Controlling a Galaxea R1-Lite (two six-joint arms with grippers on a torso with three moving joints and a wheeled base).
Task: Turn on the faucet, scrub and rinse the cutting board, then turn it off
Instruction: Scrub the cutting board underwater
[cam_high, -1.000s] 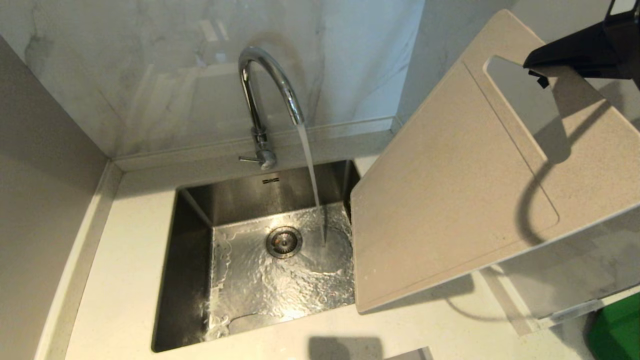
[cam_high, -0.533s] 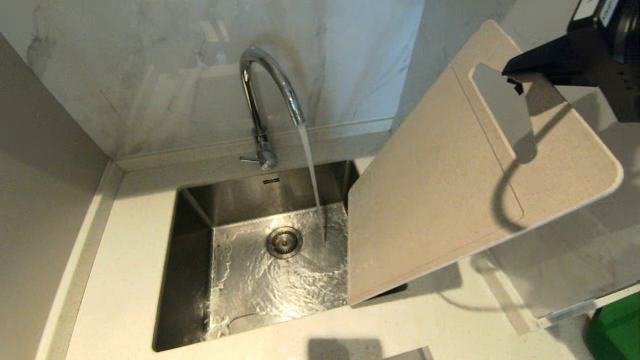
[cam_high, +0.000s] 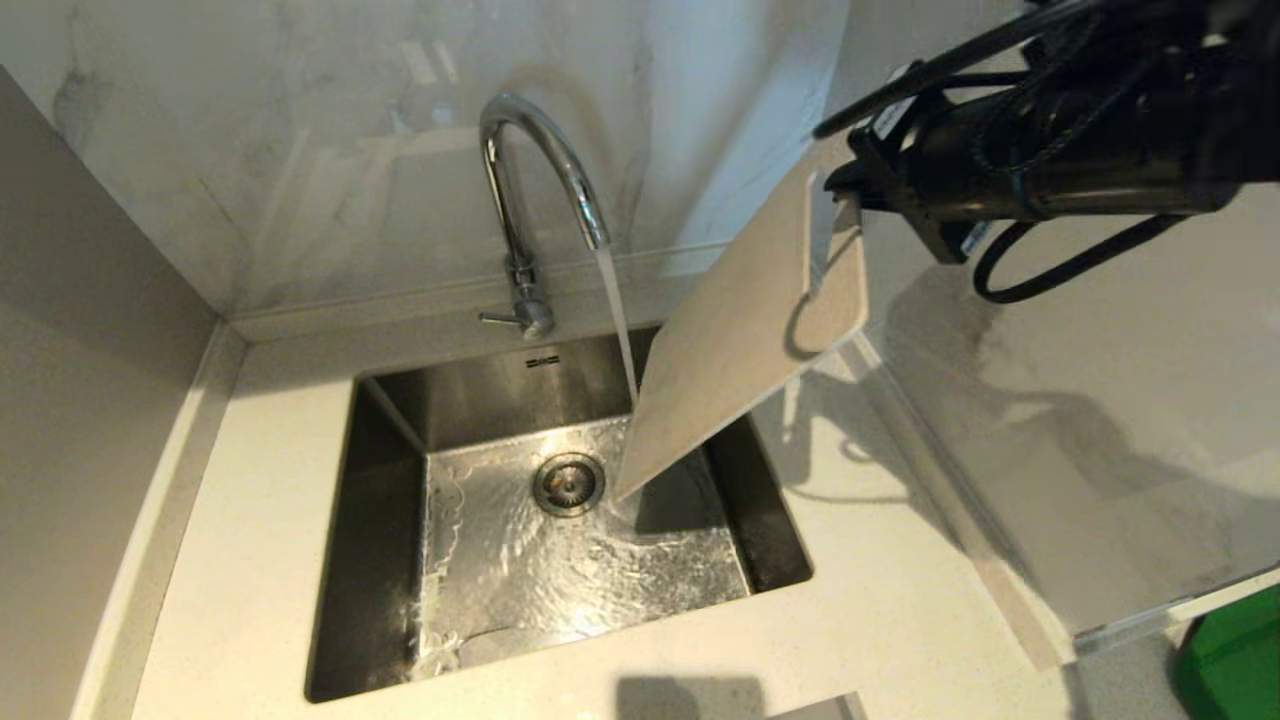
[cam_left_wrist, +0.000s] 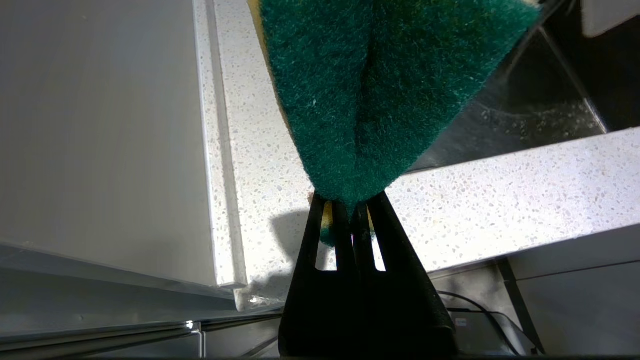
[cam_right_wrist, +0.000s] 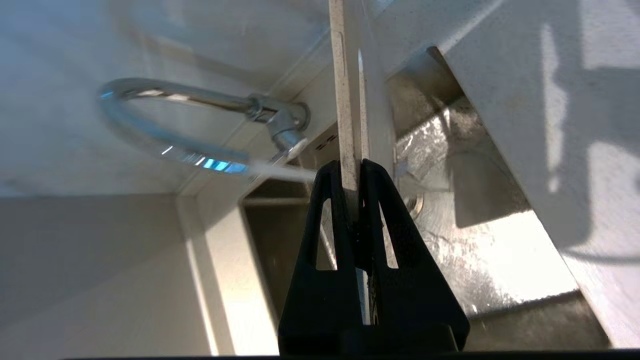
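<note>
Right gripper (cam_right_wrist: 354, 172) clamped tight on the handle end of the cutting board (cam_high: 735, 330), up at the right of the head view. Board hung steeply tilted over the steel sink (cam_high: 385, 480), low corner down beside the drain (cam_high: 568, 484), under the stream from the faucet (cam_high: 530, 190). Left gripper (cam_left_wrist: 350, 210) pinched shut on a green scouring sponge (cam_left_wrist: 370, 95), above the speckled countertop (cam_left_wrist: 500, 200).

Glossy marble wall (cam_high: 300, 150) behind a speckled white counter (cam_high: 250, 520); grey floor (cam_high: 1230, 660).
</note>
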